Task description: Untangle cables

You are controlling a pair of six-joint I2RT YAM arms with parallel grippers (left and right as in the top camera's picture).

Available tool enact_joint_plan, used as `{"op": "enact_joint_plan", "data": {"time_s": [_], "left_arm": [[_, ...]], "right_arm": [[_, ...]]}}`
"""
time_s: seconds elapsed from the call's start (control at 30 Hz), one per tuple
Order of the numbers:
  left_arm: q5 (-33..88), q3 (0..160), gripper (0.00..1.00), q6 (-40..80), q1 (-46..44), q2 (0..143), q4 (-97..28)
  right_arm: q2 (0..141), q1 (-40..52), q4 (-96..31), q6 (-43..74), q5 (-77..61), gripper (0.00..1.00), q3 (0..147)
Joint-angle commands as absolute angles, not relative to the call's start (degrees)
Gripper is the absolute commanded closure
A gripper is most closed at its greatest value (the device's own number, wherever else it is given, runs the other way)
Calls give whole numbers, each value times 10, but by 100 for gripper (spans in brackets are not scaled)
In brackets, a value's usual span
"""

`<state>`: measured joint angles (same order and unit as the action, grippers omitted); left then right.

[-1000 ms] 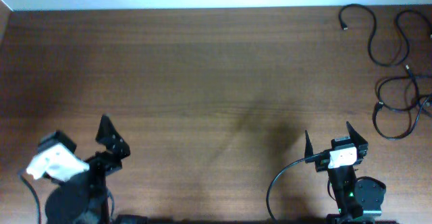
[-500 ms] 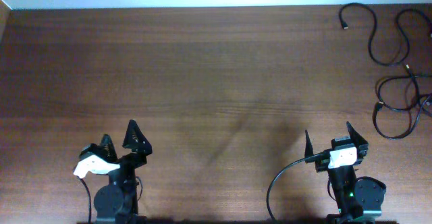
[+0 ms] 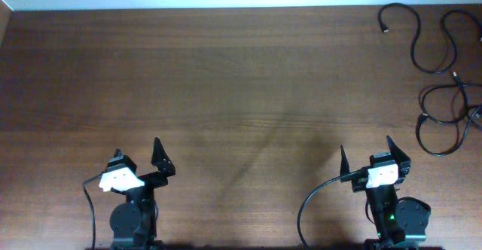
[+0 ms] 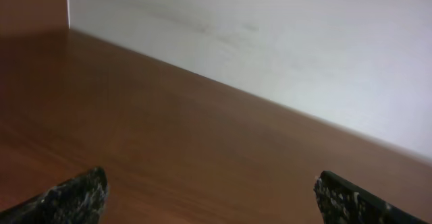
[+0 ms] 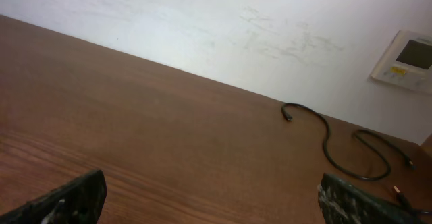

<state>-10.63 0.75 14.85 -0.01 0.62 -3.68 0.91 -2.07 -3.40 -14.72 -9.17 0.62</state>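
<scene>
Several thin black cables (image 3: 440, 69) lie loosely looped at the far right of the wooden table (image 3: 226, 84), one running from a small plug at the back edge down toward a tangle near the right edge. Two cables show in the right wrist view, far ahead. My left gripper (image 3: 139, 160) is open and empty at the front left; its view (image 4: 212, 193) shows only bare table and wall. My right gripper (image 3: 365, 156) is open and empty at the front right (image 5: 216, 197), well short of the cables.
A white wall runs along the table's far edge. A white wall panel with a small screen (image 5: 408, 61) hangs at the right in the right wrist view. The right arm's own thick black cable (image 3: 312, 201) loops at the front.
My left arm has swung in from the far left front corner to a centred pose at the front left, its fingers now pointing forward. The right arm and the cables have not moved.
</scene>
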Motion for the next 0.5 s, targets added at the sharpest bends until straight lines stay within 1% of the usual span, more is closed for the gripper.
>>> {"op": "enact_joint_plan", "data": {"time_s": [0.0, 0.1, 0.17, 0.47], "left_arm": [[-82, 5, 1, 27, 3, 3, -42], [-55, 5, 1, 23, 3, 3, -46], [-25, 5, 1, -14, 3, 3, -48], [-27, 5, 1, -13, 3, 4, -48]], "right_arm": [[5, -22, -37, -139, -99, 1, 3], [5, -22, -37, -139, -99, 1, 3], [5, -22, -37, -139, -99, 1, 3], [5, -22, -37, -139, -99, 1, 3]]}}
